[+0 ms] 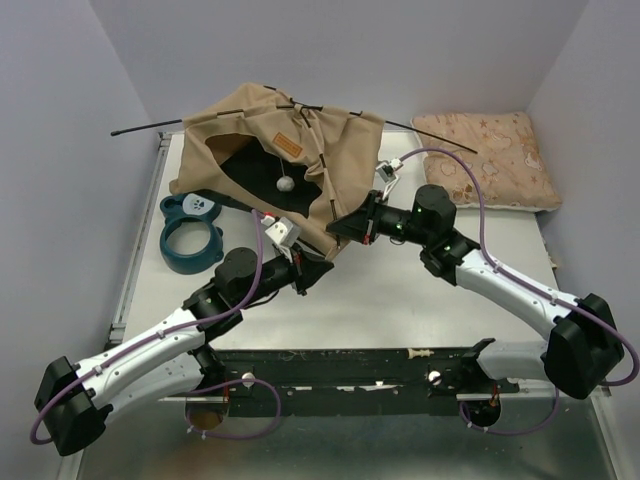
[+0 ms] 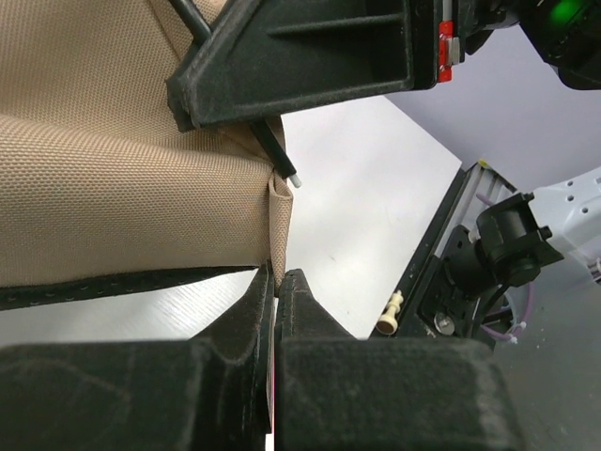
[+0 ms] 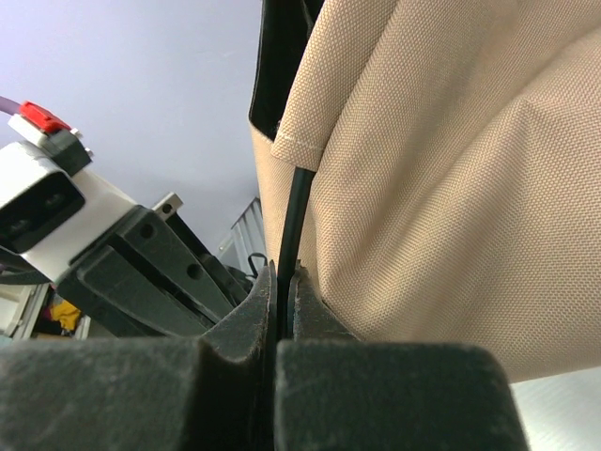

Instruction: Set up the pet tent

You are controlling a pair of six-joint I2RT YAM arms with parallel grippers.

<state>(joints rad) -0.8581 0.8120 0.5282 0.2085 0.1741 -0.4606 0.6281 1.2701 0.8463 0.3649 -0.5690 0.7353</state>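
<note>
A: Where is the pet tent [image 1: 270, 140] now?

B: It lies slumped on the far left part of the table [image 1: 400, 310]. Its dark opening faces the arms, and the white pom-pom [image 1: 285, 183] hangs in it.

A: And the left gripper [image 2: 279, 282]?

B: Its fingers are pressed together on the tan fabric at the near corner of the tent.

A: The right gripper [image 3: 282, 280]?

B: Its fingers are clamped on a thin black pole [image 3: 293, 216] that comes out of the fabric sleeve at the same corner. The two grippers are very near each other.

A: What else is on the table?

B: A pink cushion [image 1: 490, 160] at the far right, apart from the tent, and a teal ring [image 1: 192, 235] just beside the tent, on its left.
</note>
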